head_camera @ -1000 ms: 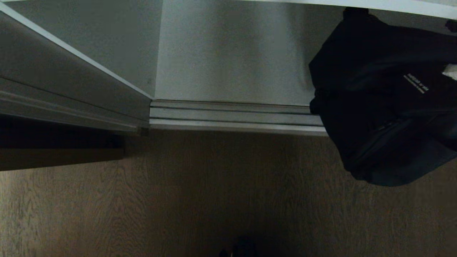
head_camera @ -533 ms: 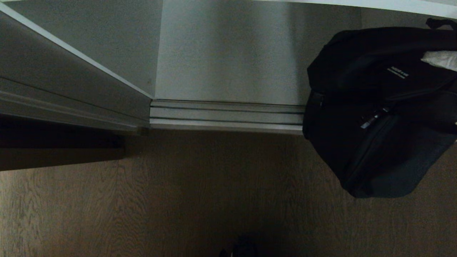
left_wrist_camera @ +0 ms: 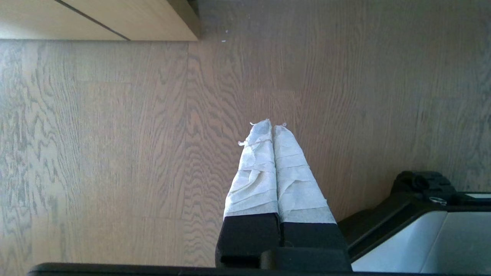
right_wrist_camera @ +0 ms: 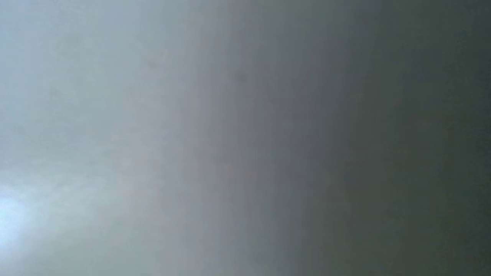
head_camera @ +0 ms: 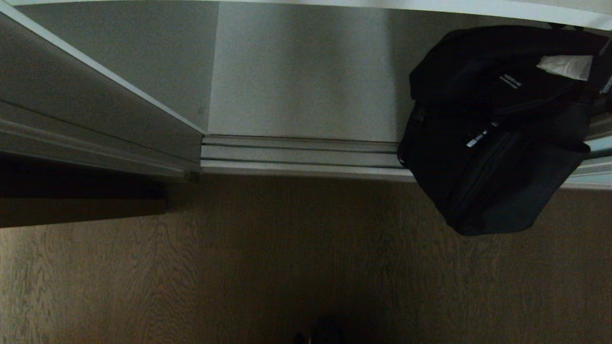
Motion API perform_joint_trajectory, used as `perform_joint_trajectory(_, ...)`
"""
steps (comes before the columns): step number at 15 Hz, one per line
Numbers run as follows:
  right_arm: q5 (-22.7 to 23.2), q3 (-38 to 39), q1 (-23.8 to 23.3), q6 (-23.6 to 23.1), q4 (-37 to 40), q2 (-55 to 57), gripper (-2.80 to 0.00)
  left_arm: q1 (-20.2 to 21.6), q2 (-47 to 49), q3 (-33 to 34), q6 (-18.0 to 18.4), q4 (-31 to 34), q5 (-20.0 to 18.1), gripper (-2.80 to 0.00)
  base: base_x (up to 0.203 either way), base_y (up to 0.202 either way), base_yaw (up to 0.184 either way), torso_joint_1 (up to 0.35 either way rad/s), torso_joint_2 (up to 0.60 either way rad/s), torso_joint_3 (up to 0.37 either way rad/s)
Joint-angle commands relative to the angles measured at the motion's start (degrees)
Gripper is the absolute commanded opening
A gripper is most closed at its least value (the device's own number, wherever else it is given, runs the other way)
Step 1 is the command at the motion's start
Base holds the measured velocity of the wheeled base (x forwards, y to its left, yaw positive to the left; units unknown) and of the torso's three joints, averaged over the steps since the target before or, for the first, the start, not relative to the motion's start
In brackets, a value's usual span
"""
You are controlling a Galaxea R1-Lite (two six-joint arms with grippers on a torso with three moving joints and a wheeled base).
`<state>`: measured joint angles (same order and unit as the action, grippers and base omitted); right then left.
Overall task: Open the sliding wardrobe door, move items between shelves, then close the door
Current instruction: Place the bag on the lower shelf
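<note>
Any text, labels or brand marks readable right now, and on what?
Black bag: two short lines of white lettering on its upper part, too small and blurred to read.
My white taped fingertip near the bag's top: no print can be made out.
Nothing else carries text.

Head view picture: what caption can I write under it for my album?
A black bag hangs over the wardrobe's door track and the dark wood floor, a taped fingertip on its top.

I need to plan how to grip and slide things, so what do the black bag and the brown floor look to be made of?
The soft black bag looks like matte woven fabric: it sags, creases, and shows a zipper. The brown floor looks like matte wood planks or wood-look laminate, with visible grain; which one is unclear.
</note>
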<state>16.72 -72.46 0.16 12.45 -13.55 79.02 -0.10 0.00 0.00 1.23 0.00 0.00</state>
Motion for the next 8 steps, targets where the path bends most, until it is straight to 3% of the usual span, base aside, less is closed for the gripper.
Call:
perform_joint_trajectory(1, -0.06, 0.84, -0.85, 0.38, -2.42, 2.9, -2.8, 0.01, 0.01, 0.0, 0.0, 0.0, 0.0, -2.8, 0.0, 0.0, 0.0, 0.0, 0.0, 0.0)
perform_joint_trajectory(8, 2.66, 12.18, -0.73, -0.49, -2.36, -8.94, -2.8, 0.01, 0.0, 0.0, 0.0, 0.0, 0.0, -2.8, 0.0, 0.0, 0.0, 0.0, 0.0, 0.0)
